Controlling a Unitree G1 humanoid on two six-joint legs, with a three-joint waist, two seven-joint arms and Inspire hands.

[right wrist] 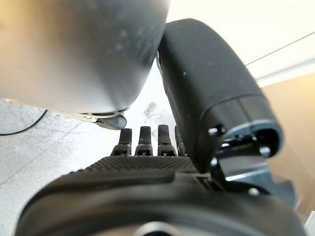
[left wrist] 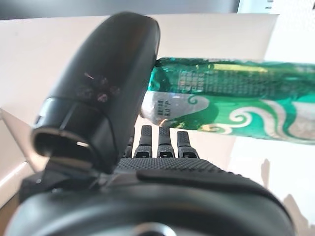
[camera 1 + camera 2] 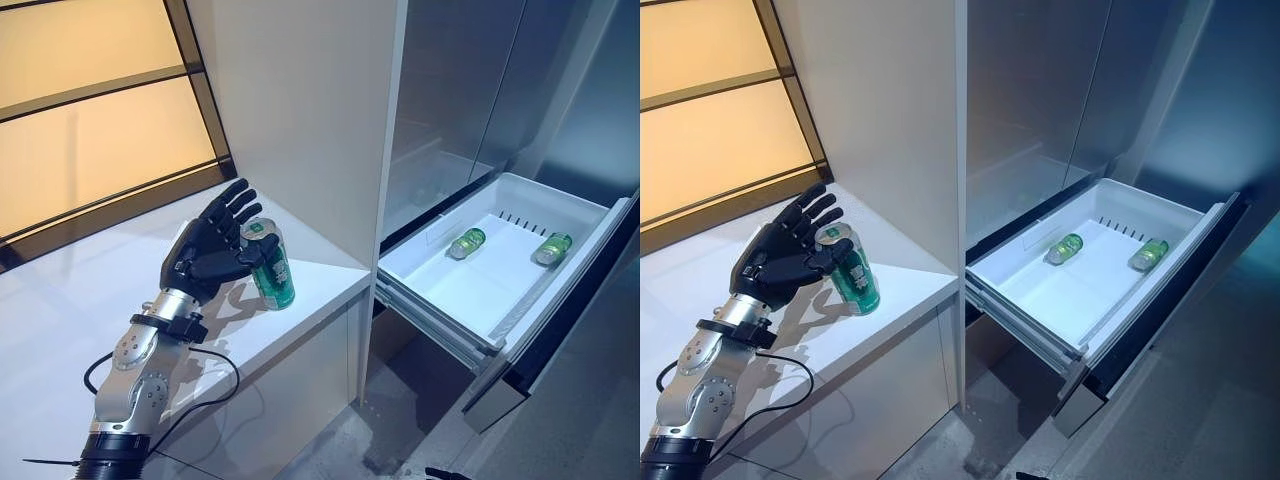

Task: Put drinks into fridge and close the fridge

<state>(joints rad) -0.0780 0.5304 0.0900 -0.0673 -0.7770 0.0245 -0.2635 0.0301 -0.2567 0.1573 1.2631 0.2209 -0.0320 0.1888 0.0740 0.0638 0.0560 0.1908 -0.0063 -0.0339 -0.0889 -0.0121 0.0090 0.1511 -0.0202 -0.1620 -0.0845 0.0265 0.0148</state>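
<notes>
A green can stands upright on the white counter, close to its front corner. My left hand is at the can's left side, fingers straight and spread behind it, thumb lying against its front. In the left wrist view the can lies just past the thumb. The white fridge drawer is pulled out to the right of the counter, with green cans lying in it near its back. My right hand hangs over the floor with straight fingers, empty.
A tall white cabinet panel stands between the counter and the fridge. The fridge's grey upper doors are above the drawer. A window with dark frames runs behind the counter. The grey floor lies below the drawer.
</notes>
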